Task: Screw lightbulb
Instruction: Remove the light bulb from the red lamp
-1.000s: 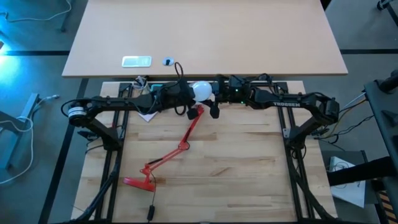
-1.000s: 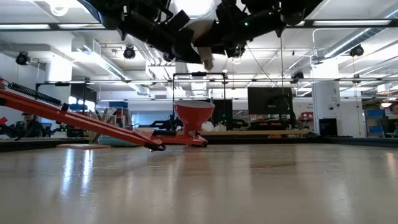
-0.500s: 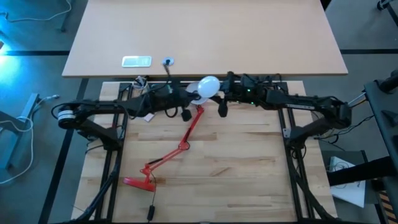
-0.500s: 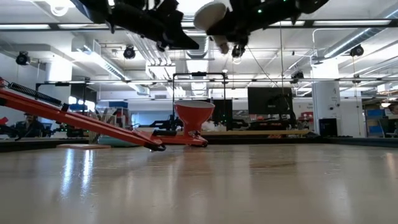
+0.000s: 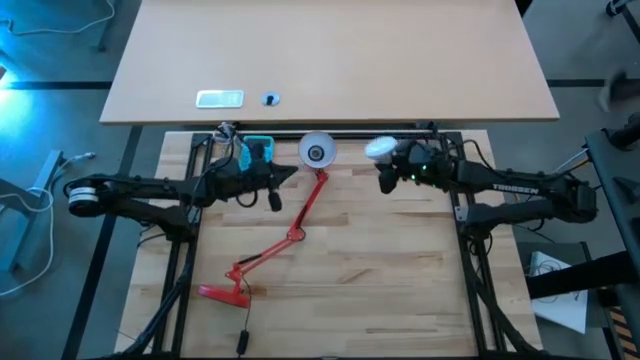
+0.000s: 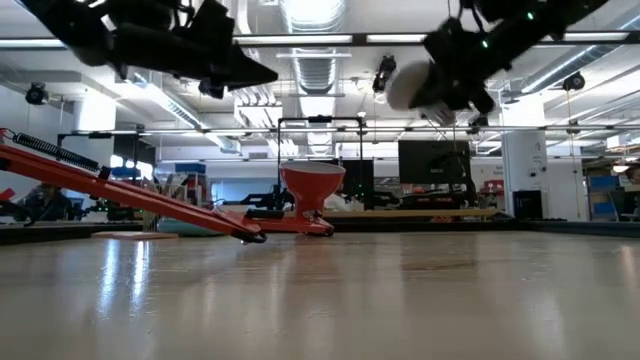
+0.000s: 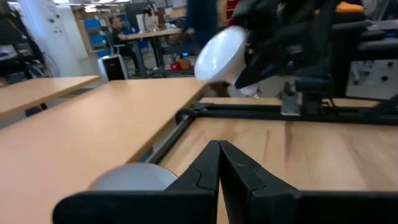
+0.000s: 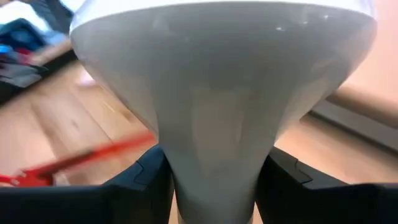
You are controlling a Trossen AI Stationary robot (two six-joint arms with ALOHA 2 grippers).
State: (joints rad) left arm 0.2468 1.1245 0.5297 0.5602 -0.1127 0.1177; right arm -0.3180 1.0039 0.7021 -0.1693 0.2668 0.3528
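I see my right gripper [image 5: 385, 168] clamped on the lightbulb [image 5: 379, 149], now carried to the right of the red desk lamp's shade [image 5: 316, 150], well above the table [image 5: 380, 270]. My left gripper [image 5: 277, 181] has pulled back left of the shade, fingers together and empty; both arms have separated from over it.
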